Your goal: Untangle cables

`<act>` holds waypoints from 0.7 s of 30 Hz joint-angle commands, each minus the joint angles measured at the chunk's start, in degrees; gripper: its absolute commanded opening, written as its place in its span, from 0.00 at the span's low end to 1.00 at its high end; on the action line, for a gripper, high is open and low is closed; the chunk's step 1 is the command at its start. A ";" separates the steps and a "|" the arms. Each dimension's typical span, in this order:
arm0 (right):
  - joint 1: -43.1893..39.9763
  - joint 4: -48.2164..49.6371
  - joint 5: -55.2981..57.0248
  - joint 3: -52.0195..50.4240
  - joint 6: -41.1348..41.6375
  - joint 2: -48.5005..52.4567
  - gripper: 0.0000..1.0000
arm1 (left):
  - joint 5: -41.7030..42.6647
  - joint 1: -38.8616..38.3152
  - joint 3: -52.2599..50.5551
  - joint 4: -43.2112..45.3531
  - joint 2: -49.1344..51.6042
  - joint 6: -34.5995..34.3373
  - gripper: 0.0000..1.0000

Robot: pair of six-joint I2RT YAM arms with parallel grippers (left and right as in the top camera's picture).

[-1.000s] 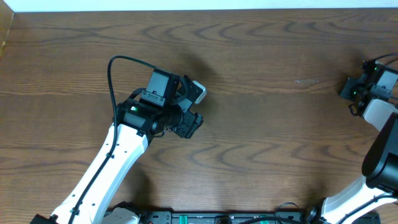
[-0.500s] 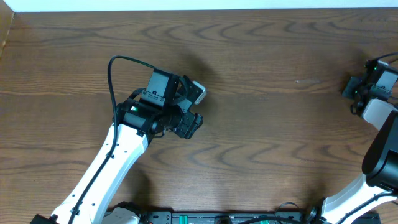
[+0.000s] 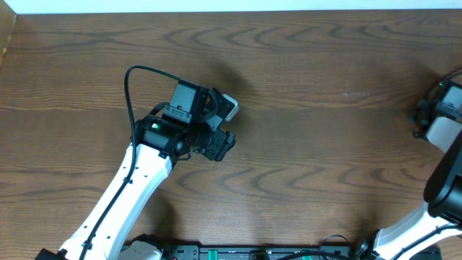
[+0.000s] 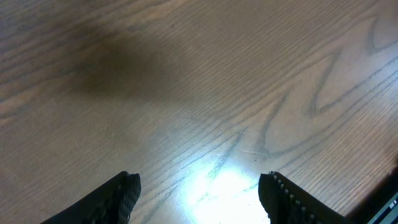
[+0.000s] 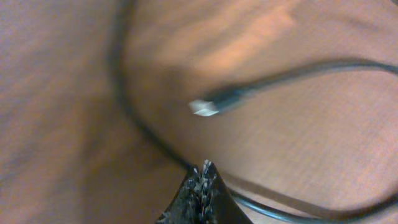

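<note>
In the right wrist view a thin black cable (image 5: 143, 134) curves across the wooden table and runs through the tips of my right gripper (image 5: 204, 169), which is shut on it. The cable's other stretch ends in a small white-tipped plug (image 5: 204, 107) lying just ahead of the fingertips. In the overhead view my right gripper (image 3: 421, 115) is at the far right edge, and the cable cannot be made out there. My left gripper (image 3: 224, 127) hovers over the left-middle of the table; in its wrist view it (image 4: 202, 196) is open and empty over bare wood.
The dark wooden table (image 3: 303, 144) fills the overhead view, with its far edge along the top. A thick black arm cable (image 3: 130, 87) loops above the left arm. The arm bases stand along the bottom edge.
My right gripper has moved to the right, toward the table's right edge. The left arm has not moved.
</note>
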 commanded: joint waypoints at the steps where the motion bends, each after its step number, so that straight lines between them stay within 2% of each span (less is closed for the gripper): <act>1: -4.02 -0.81 2.71 0.48 4.70 0.15 0.01 | 0.94 0.13 -0.02 -0.15 0.44 -0.50 0.66; 9: -11.17 -2.67 0.15 0.48 5.11 0.17 0.01 | 0.94 0.13 -0.02 -0.09 0.44 -0.50 0.67; 15: -12.41 -0.68 -11.98 0.48 5.73 0.15 0.01 | 0.94 0.13 -0.02 -0.11 0.44 -0.50 0.67; 17: -11.76 0.35 -14.78 0.48 5.73 0.15 0.06 | 0.94 0.13 -0.02 -0.11 0.44 -0.48 0.66; 18: -11.28 0.94 -16.17 0.48 5.73 0.13 0.15 | 0.94 0.13 -0.02 -0.11 0.44 -0.48 0.67; 20: -10.29 1.86 -18.18 0.48 5.73 0.13 0.46 | 0.94 0.13 -0.02 -0.11 0.44 -0.48 0.66; 21: -9.60 2.51 -19.76 0.50 5.73 0.02 0.84 | 0.94 0.13 -0.02 -0.11 0.44 -0.48 0.67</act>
